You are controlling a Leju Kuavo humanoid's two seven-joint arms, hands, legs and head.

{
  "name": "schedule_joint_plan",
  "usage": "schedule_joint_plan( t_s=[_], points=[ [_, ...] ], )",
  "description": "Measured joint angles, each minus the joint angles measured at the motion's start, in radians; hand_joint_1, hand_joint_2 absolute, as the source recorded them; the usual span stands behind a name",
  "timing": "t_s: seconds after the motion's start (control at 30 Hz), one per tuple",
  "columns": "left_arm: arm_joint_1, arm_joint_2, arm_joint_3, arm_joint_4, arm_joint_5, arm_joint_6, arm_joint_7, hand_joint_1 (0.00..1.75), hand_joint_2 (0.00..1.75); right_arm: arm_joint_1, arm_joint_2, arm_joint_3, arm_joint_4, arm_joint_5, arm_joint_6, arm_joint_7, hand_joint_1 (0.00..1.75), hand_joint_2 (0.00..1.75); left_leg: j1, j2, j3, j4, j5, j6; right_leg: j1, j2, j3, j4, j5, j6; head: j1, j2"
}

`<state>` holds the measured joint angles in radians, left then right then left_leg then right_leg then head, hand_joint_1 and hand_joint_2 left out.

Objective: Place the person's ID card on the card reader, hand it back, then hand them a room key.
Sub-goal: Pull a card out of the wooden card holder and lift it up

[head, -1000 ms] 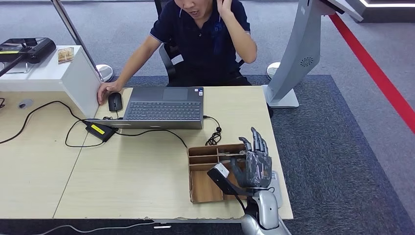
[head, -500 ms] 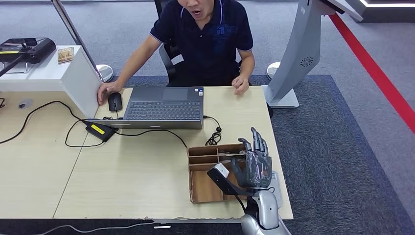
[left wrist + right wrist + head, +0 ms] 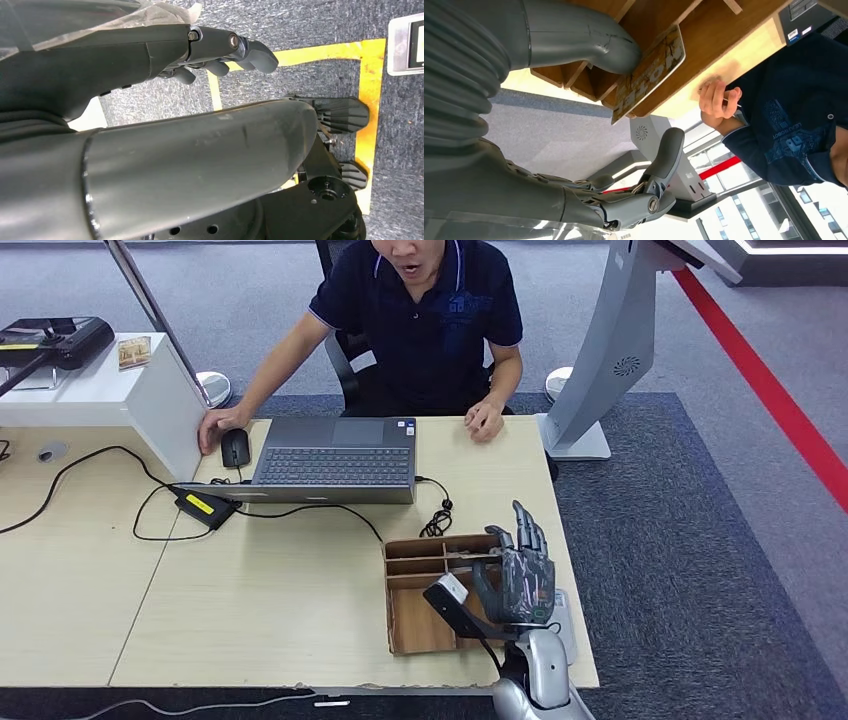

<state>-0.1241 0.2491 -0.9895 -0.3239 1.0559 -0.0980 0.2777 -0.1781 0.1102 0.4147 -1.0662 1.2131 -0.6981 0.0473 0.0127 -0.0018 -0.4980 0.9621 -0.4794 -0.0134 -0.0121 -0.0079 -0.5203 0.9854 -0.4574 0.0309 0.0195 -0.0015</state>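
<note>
Reaching robot hand: the right robot hand (image 3: 520,575) hovers over the wooden organiser (image 3: 420,625) at the near right corner of the table (image 3: 260,590); fingers spread and upright, pinching nothing; in the right wrist view its thumb (image 3: 589,40) lies against a patterned card (image 3: 651,67)
Organiser: an open wooden tray split by slats into several narrow slots and two wider bays; the patterned card leans on edge inside one slot; which slot cannot be told; the left wider bay looks bare
Other robot hand: the left robot hand (image 3: 220,45) hangs beside the body above the carpet; fingers loosely bent, close together, nothing in them
Step in hand: probably picking the room key out of the organiser, if the patterned card is the key; its face is too blurred to confirm
ID card: cannot be placed with certainty; a small card (image 3: 134,351) stands on the white box (image 3: 110,390) far left, beside a black device (image 3: 60,340) that may be the reader
Person: seated across the table behind a laptop (image 3: 335,458); one hand (image 3: 484,420) resting on the table edge, well apart from the robot hand
Next move calls for: bringing fingers round to the card's far face to pinch it against the thumb; lifting it straight out of the slot; then a long reach across to the waiting hand
</note>
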Motion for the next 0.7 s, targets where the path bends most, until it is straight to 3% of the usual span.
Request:
schedule_joint_plan(
  t_s=[0.5, 0.57, 0.7],
  points=[
    [0.000, 0.000, 0.000, 0.000, 0.000, 0.000, 0.000, 0.00, 0.00, 0.002, 0.002, 0.000, 0.023, 0.000, 0.000, -0.006, 0.89, 1.75, 0.000, 0.000, 0.000, 0.000, 0.000, 0.000, 0.000, 0.000, 0.000, 0.000, 0.000, 0.000, 0.000, 0.000],
    [0.000, 0.000, 0.000, 0.001, 0.000, 0.000, 0.000, 0.00, 0.00, 0.002, 0.003, 0.000, 0.024, 0.000, 0.000, -0.006, 1.00, 1.75, 0.000, 0.000, 0.000, 0.000, 0.000, 0.000, 0.000, 0.000, 0.000, 0.000, 0.000, 0.000, 0.000, 0.000],
    [0.000, 0.000, 0.000, 0.001, 0.000, 0.000, 0.000, 0.00, 0.00, 0.002, 0.004, 0.000, 0.025, 0.000, 0.000, -0.007, 1.54, 1.75, 0.000, 0.000, 0.000, 0.000, 0.000, 0.000, 0.000, 0.000, 0.000, 0.000, 0.000, 0.000, 0.000, 0.000]
  ],
)
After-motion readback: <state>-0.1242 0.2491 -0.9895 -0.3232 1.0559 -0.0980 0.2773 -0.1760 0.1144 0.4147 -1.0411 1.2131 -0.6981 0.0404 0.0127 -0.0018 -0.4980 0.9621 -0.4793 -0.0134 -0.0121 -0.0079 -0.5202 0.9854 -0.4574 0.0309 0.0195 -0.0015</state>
